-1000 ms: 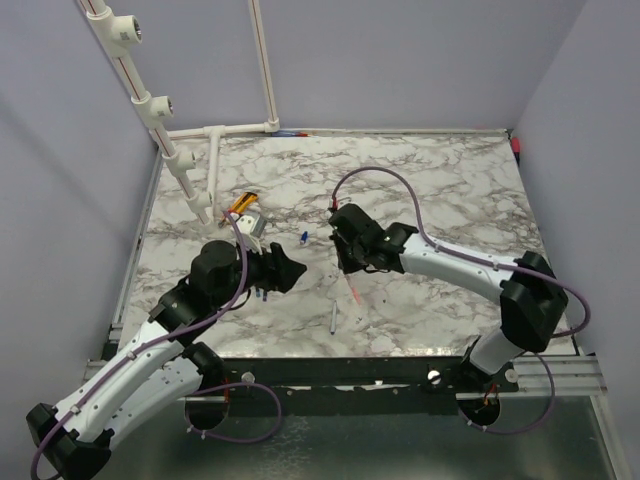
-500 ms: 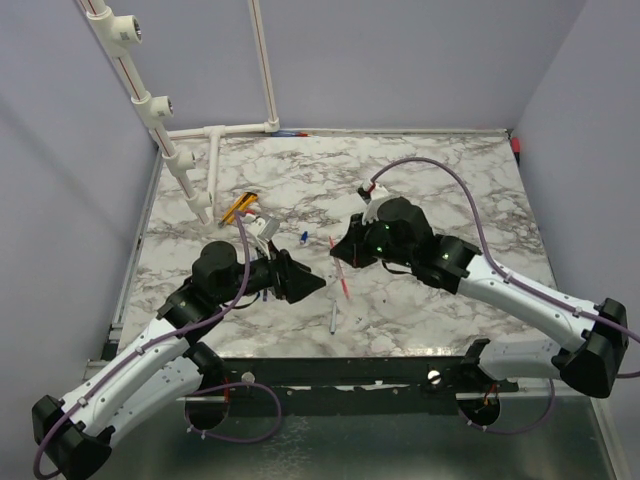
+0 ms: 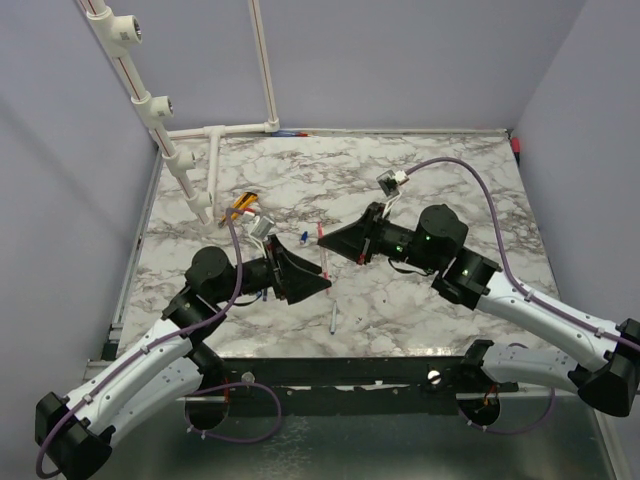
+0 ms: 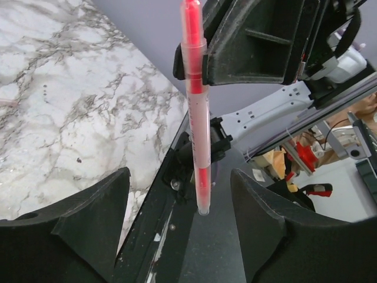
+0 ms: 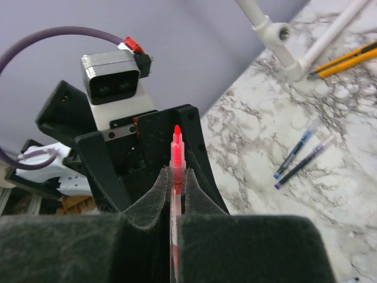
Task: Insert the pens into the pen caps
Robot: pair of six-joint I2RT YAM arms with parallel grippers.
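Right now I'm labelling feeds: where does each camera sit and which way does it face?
Top external: above, behind the bases, looking down at the marble table; both arms show.
Left wrist: faces the right gripper across its own open fingers.
Right wrist: faces the left gripper along its own shut fingers.
All three share the red pen.

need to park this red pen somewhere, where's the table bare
Free: the table at back right, from the white pipe frame to the right wall. Crowded: centre-left, where left gripper and right gripper meet around the red pen, beside a blue cap, yellow-and-black tool and loose pen.
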